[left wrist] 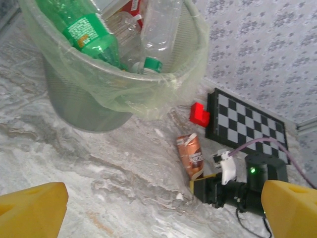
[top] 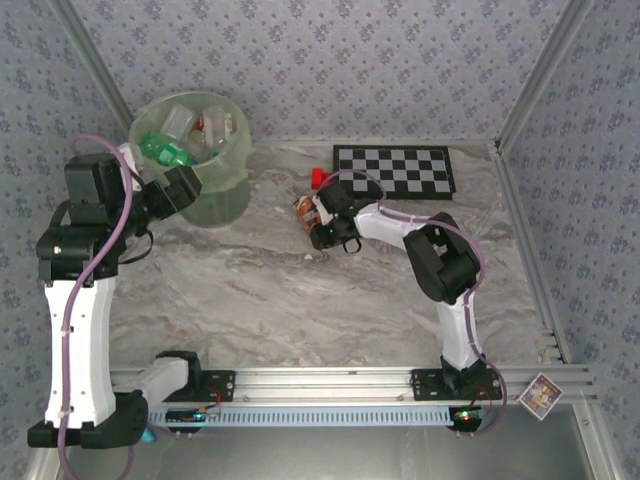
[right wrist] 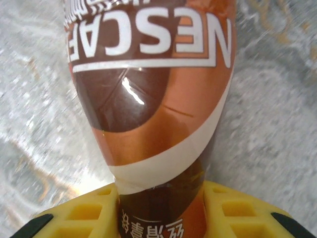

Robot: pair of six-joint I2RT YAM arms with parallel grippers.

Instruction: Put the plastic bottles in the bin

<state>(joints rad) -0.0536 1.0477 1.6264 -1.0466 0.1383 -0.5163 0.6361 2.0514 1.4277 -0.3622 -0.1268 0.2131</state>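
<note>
Bottles (top: 185, 135), a green one (left wrist: 84, 32) and clear ones among them, lie heaped inside the bin (top: 222, 200), which stands on the bench (top: 250, 290) at the upper left of the top view. One brown bottle (top: 304, 209) lies on the bench near the middle of that frame, just below the red block (top: 318, 177) and left of the checkerboard (top: 393, 170). The right hand (right wrist: 161, 208) pinches it. In the right wrist view its yellow fingers (right wrist: 79, 215) press against both sides of the bottle's narrow end at the bottom of the frame, and the label spreads across the upper part. The left hand (left wrist: 161, 210) hangs close to the bin, spread wide, its yellow fingertips (left wrist: 32, 210) at the two lower corners of the left wrist view.
</note>
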